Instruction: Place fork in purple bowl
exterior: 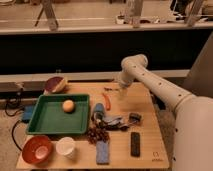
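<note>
1. The gripper [121,93] hangs low over the far part of the table [150,125], right of the centre. Whether it is open or closed, or holds something, one cannot tell.
2. The fork [112,89] seems to lie just left of it, beyond the carrot-like piece [106,100].
3. The purple bowl [55,84] sits at the far left corner, well apart.
4. A good grasp probably takes the thin fork across its handle, then carries it left along the far edge.
5. No writing can be read.

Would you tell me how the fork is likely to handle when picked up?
The fork looks thin and metallic, so probably stiff and light. Lying flat near the far edge of the table, it may slip from a pinch. The gripper hangs just beside it.
</note>
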You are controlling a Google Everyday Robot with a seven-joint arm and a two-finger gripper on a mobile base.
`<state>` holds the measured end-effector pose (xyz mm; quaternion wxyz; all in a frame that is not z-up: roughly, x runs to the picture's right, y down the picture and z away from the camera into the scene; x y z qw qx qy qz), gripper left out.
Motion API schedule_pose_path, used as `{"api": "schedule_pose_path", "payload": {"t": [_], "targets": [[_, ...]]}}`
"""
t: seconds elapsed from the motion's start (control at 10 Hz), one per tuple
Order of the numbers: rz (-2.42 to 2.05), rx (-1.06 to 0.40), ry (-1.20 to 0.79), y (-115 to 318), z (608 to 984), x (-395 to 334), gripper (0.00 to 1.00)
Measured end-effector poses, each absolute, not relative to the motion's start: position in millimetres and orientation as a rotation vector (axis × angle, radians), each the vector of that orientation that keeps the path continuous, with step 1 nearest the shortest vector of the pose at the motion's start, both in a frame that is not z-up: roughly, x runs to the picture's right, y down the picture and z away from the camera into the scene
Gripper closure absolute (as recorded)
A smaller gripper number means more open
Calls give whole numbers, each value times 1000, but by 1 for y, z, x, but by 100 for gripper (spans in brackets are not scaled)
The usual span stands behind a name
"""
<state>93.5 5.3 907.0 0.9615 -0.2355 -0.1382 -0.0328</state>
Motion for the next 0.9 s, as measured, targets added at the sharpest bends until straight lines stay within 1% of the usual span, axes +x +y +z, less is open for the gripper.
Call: {"api": "schedule_pose_path", "payload": {"t": [0.2,0.5,0.9], "targets": [[-74,-470,-284,-4,936,98,20],[-94,-483,-285,-15,958,97,20],[-94,-526,-283,-3,985,100,20]]}}
